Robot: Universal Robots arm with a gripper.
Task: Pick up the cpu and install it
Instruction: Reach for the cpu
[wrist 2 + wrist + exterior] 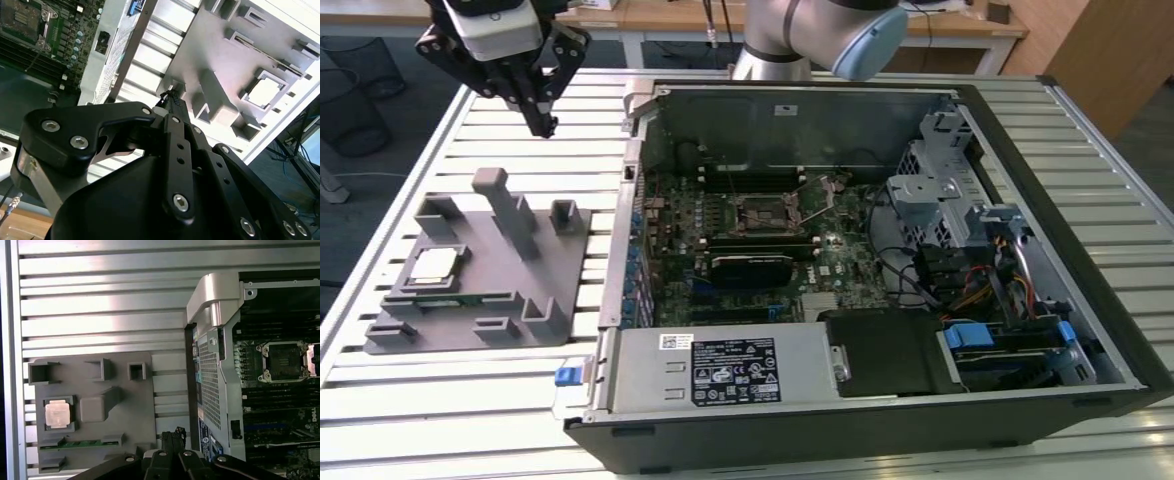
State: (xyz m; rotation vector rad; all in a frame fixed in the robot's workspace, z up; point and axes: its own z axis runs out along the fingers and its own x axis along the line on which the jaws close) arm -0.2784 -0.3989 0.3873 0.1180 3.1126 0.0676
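Note:
The cpu (434, 265), a small silvery square chip, lies flat in a recess of the grey holder block (534, 265) on the slatted table, at the exterior view's left. It also shows in both wrist views (57, 414) (262, 92). My gripper (542, 126) hangs in the air above the table, beyond the holder block and well apart from the cpu. Its black fingers meet at the tips (172, 433) (170, 97), shut with nothing between them. The open cpu socket (767, 212) sits on the motherboard inside the computer case (1067, 230), also seen in the first wrist view (284, 361).
A green memory stick (454, 300) lies in a slot of the holder block beside the cpu. Upright grey posts (500, 200) rise from the block. The case wall (215, 305) stands between the block and the motherboard. The arm's base (781, 40) is behind the case.

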